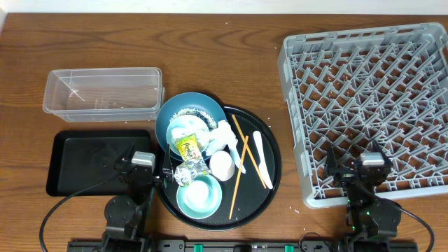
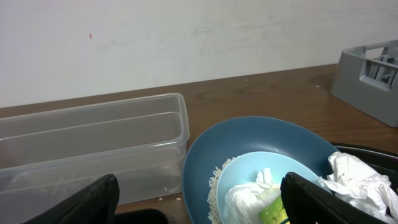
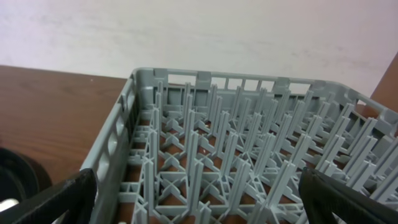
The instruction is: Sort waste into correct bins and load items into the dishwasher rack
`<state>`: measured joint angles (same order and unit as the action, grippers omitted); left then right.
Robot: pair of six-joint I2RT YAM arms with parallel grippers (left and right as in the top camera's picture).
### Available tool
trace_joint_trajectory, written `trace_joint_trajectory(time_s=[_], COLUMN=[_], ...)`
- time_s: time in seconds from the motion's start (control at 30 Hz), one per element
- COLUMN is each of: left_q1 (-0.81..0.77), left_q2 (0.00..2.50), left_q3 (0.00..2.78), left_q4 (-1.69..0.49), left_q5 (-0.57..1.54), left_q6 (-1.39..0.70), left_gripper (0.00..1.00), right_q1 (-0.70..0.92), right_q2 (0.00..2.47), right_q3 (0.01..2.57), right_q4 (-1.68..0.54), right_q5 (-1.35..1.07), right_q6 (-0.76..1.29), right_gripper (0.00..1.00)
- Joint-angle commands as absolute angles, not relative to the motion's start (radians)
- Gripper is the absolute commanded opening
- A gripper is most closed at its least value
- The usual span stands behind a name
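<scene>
Jaws spread wide and empty on both arms: left gripper (image 2: 199, 180) raised, just beside the left rim of the round tray (image 1: 271, 183), looking across the plate (image 1: 204, 105) toward the clear tub (image 1: 103, 71); right gripper (image 3: 198, 174) at the near edge of the rack (image 1: 371, 84), well apart from the pile.

Everything to sort heaped on that round tray, mid-bench (image 1: 231, 49). Tissue (image 1: 222, 133), yellow-green wrapper (image 1: 187, 145) and foil wrapper (image 1: 190, 170) probably near weightless, soft and crushable: pinch any raised fold from above. Plate likely the heaviest and slipperiest piece, perhaps breakable; best taken by its far rim, clear of the light blue bowl (image 1: 182, 128) sitting in it. Teal bowl (image 1: 198, 196) and white cup (image 1: 222, 165) upright, mouths up; take by the rim. Chopsticks (image 1: 240, 171) thin, stiff, prone to roll; grip across the shaft near the middle.

Long axes: one chopstick near to far with a slight lean, the other slanting far-left to near-right, crossing near the far end. White utensil (image 1: 260, 159) roughly alongside, just right of them. Tub and black tray (image 1: 84, 164) both long side left to right.
</scene>
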<state>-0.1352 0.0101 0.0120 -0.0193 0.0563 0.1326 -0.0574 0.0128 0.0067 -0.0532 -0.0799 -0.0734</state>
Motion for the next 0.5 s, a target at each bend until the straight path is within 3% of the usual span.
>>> trace_joint_trajectory(time_s=[0.0,0.47], left_q1=[-0.133,-0.133], left_q2=[0.004,0.099], left_q3=[0.004,0.132], left_q4=[-0.066,-0.147], left_q5=[0.063,0.063], left_q6=[0.141,0.000], left_gripper=[0.84,0.84], right_q1=[-0.052,-0.052], right_q2=[0.011,0.104], right_q3=[0.006,0.204], right_q4=[-0.049,-0.196], right_q5=[-0.090,-0.033], right_q6=[0.002,0.051], right_gripper=[0.99,0.99])
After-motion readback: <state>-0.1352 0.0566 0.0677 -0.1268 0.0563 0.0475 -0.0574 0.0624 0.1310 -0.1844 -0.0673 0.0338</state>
